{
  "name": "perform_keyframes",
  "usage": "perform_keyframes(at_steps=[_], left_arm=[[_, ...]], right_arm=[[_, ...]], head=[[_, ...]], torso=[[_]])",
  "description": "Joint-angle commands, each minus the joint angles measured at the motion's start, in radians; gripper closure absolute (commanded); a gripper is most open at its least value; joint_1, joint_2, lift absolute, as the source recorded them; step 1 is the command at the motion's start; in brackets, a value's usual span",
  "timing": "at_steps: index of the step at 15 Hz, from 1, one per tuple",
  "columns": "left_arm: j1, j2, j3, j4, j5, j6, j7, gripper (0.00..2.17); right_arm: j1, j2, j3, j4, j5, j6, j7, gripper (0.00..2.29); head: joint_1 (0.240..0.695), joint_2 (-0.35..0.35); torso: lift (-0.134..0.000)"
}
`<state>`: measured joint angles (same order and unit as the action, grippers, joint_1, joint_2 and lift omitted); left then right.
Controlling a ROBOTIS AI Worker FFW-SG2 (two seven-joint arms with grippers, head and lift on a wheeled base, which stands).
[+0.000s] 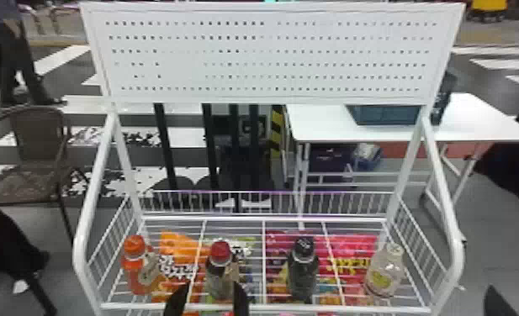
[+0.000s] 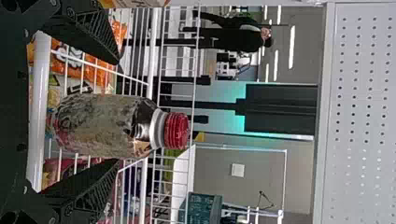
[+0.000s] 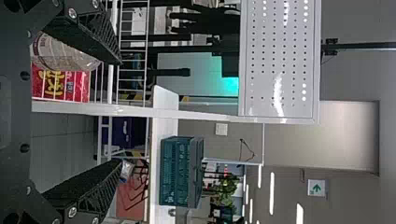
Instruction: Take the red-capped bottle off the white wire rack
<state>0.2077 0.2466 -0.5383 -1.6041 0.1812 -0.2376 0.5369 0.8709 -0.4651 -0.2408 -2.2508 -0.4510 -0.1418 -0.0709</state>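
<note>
1. The red-capped bottle (image 1: 220, 275) stood upright on the white wire rack (image 1: 355, 309).
2. The left claw (image 1: 208, 299) was open, its fingers either side of the bottle.
3. The right claw (image 1: 497, 303) was empty and open.

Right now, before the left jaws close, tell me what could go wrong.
The red-capped bottle sits nearer the right-hand jaw of the open left gripper, so closing might push or tip it. Pulled out too low, it could catch the rack's front rail. A rightward swing might knock the black-capped bottle.
</note>
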Motion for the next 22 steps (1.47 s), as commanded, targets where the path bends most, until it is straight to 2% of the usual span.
perform_keyframes(at_steps=[1, 10, 11, 12, 13, 14, 15, 19, 20, 22], left_arm=[[-0.042, -0.007, -0.009, 0.053, 0.015, -0.005, -0.006, 0.15], [-0.202, -0.038, -0.061, 0.223, 0.047, -0.008, -0.031, 0.15], [-0.212, -0.038, -0.061, 0.234, 0.053, -0.008, -0.031, 0.26], [-0.217, -0.036, -0.061, 0.239, 0.060, -0.008, -0.031, 0.56], [-0.220, -0.035, -0.060, 0.239, 0.067, -0.008, -0.025, 1.13], [-0.220, -0.033, -0.060, 0.237, 0.070, -0.008, -0.012, 1.55], [-0.218, -0.032, -0.060, 0.233, 0.072, -0.008, -0.009, 1.72], [-0.198, -0.026, -0.058, 0.190, 0.073, -0.002, -0.006, 1.72], [-0.180, -0.018, -0.054, 0.144, 0.070, 0.025, -0.001, 1.72], [-0.117, 0.014, -0.037, -0.056, 0.047, 0.215, 0.020, 1.72]], right_arm=[[0.002, -0.001, 0.000, -0.003, 0.002, 0.000, -0.001, 0.14], [0.022, -0.007, -0.018, -0.015, 0.003, 0.000, -0.003, 0.14], [0.027, -0.006, -0.026, -0.016, 0.003, 0.000, -0.003, 0.14], [0.028, -0.006, -0.029, -0.015, 0.003, 0.000, -0.003, 0.14], [0.030, -0.006, -0.034, -0.015, 0.003, 0.000, -0.003, 0.14], [0.030, -0.006, -0.035, -0.015, 0.003, 0.000, -0.003, 0.14], [0.028, -0.006, -0.035, -0.013, 0.003, 0.000, -0.003, 0.14], [0.013, -0.006, -0.035, -0.010, 0.000, 0.003, -0.003, 0.14], [0.011, -0.007, -0.034, -0.009, -0.002, 0.006, -0.003, 0.14], [0.005, -0.009, -0.034, -0.006, -0.002, 0.009, -0.003, 0.14]], head=[[0.499, 0.000], [0.499, 0.000], [0.499, 0.000], [0.499, 0.000], [0.499, 0.000], [0.499, 0.000], [0.499, 0.000], [0.499, 0.000], [0.499, 0.000], [0.499, 0.000]], torso=[[0.000], [0.000], [0.000], [0.000], [0.000], [0.000], [0.000], [0.000], [0.000], [0.000]])
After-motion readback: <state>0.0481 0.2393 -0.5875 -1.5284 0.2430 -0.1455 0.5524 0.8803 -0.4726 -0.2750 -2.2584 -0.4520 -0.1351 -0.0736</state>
